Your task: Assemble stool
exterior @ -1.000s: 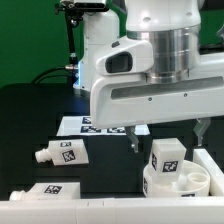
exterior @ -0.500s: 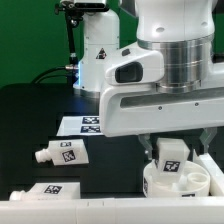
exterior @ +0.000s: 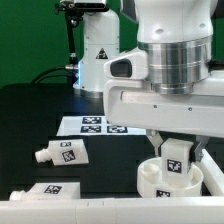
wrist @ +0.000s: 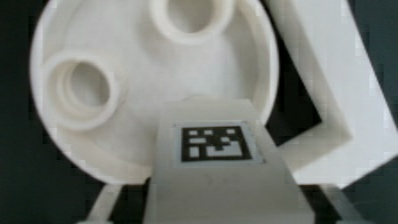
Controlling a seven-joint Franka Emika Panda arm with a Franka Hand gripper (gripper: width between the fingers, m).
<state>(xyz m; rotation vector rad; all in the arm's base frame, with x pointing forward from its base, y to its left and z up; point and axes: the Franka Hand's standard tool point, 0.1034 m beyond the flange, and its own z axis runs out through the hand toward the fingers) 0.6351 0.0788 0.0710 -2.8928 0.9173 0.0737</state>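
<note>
**Gripper clamped on a stool leg over the round seat**

The gripper (exterior: pixel 177 150) hangs low at the exterior view's right. Its two fingers are closed against the sides of an upright white leg (exterior: pixel 176 162), and the leg's black-and-white square tag faces the camera. This held leg stands over the round white seat (exterior: pixel 150 180), which lies flat on the black table (exterior: pixel 30 115).

The foot of the leg seems to meet the seat. The leg's own body and the seat's rim hide the joint, so whether it sits in a socket cannot be told.

In the wrist view the tagged leg is framed between the fingers, with the seat's disc beyond it. Two round holes (wrist: pixel 86 85) in the disc are open and unfilled.

A second leg (exterior: pixel 62 153) lies on its side on the table at the exterior view's left, well apart from the seat. A third leg (exterior: pixel 45 190) lies nearer the lower edge of that view, also on its side.

The marker board (exterior: pixel 95 124) lies flat on the table behind the loose legs, near the arm.
</note>
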